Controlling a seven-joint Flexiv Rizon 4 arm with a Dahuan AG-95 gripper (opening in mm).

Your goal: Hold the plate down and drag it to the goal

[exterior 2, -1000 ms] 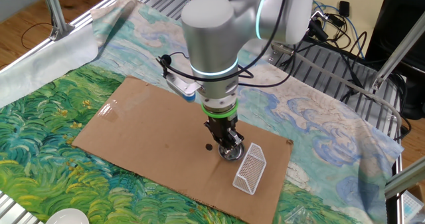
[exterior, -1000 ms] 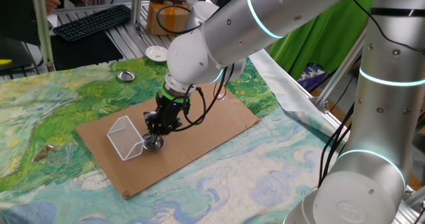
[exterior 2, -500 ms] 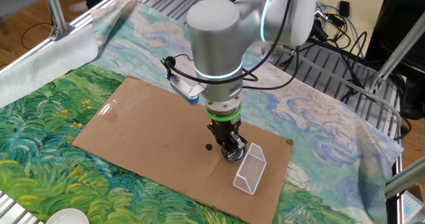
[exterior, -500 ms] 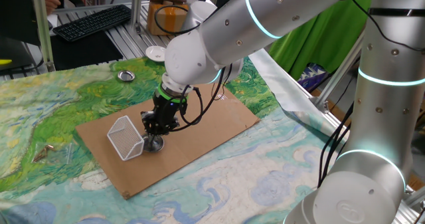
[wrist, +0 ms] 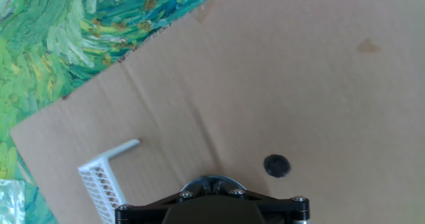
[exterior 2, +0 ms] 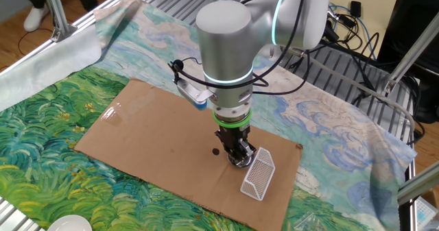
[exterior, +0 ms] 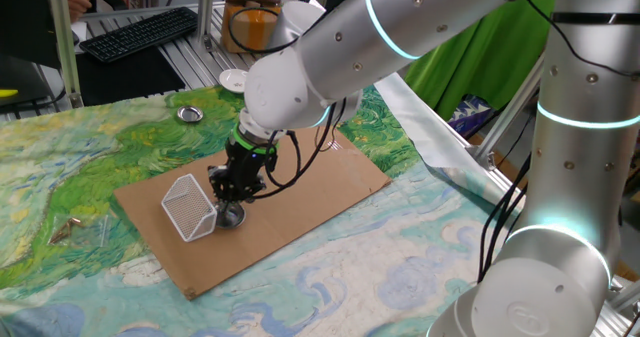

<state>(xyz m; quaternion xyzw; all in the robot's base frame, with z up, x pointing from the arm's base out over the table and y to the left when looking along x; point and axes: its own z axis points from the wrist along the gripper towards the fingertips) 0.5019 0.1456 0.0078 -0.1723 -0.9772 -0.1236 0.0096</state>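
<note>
1. Plate (exterior: 232,215) is pinned directly under the gripper (exterior: 230,203) on the cardboard sheet (exterior: 330,182); the fingers are shut together and pressed into its hollow, nothing clamped between them.
2. Goal basket (exterior: 189,206) is seen just beside the plate, mouth toward it; from the other fixed view the plate (exterior 2: 238,161) sits at the basket (exterior 2: 258,174) opening, possibly touching, though contact cannot be confirmed.
3. Round dish, so no long axis is noted; only a short slide into the mouth is judged to remain.
4. Cardboard is flat and smooth; a small black dot (wrist: 277,165) lies beside the plate rim (wrist: 211,182).
5. Painted cloth (exterior: 60,167) covers the counter; a second steel dish (exterior: 189,114) stands well apart.
</note>
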